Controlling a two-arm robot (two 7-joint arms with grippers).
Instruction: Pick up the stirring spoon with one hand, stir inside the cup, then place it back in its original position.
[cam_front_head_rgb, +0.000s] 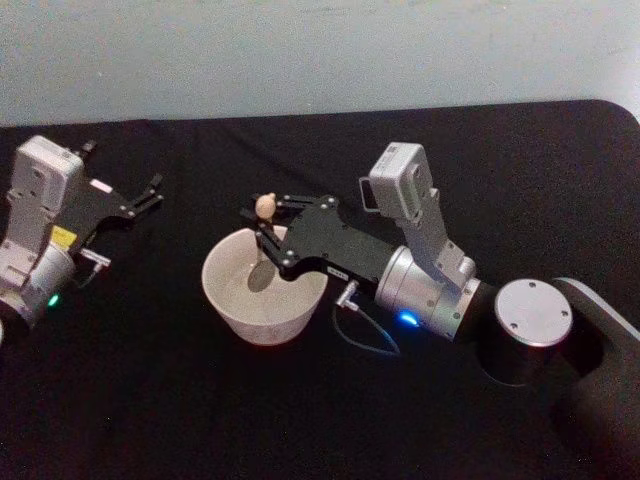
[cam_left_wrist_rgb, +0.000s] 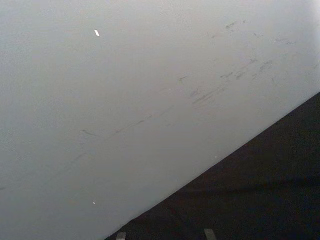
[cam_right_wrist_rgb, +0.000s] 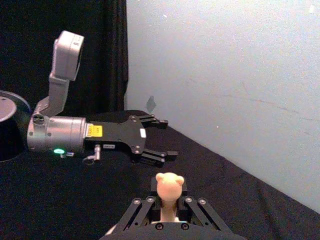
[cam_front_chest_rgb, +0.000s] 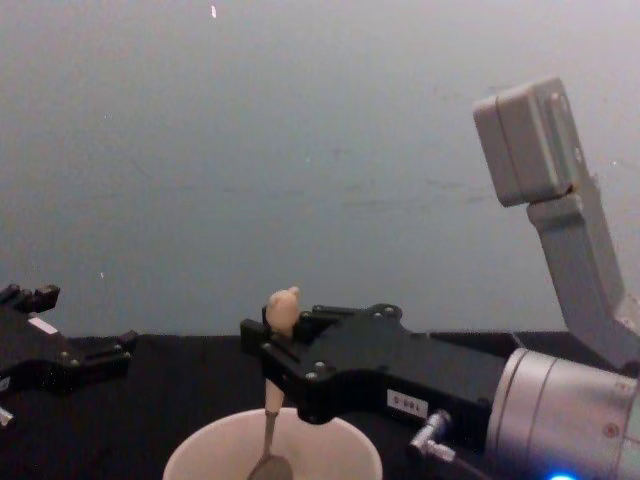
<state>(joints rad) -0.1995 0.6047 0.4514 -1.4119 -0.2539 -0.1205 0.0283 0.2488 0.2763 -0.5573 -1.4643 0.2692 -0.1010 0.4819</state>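
The pale round cup (cam_front_head_rgb: 268, 318) stands on the black table near the middle. My right gripper (cam_front_head_rgb: 262, 228) hovers over the cup's far rim, shut on the stirring spoon (cam_front_head_rgb: 265, 206) just under its beige bear head. The thin neck runs down and the metal bowl sits inside the cup. In the chest view the spoon (cam_front_chest_rgb: 282, 306) hangs upright from the right gripper (cam_front_chest_rgb: 270, 352) into the cup (cam_front_chest_rgb: 200, 452). In the right wrist view the bear head (cam_right_wrist_rgb: 169, 187) pokes up between the fingers. My left gripper (cam_front_head_rgb: 150, 196) rests open at the far left. The spoon's original position is out of view.
A pale wall (cam_front_head_rgb: 320, 50) runs along the table's back edge. My right arm's silver-capped joint (cam_front_head_rgb: 533, 315) takes up the right front. Dark cloth (cam_front_head_rgb: 200, 420) covers the table around the cup. The left gripper (cam_right_wrist_rgb: 167, 138) lies well to the left of the bear head.
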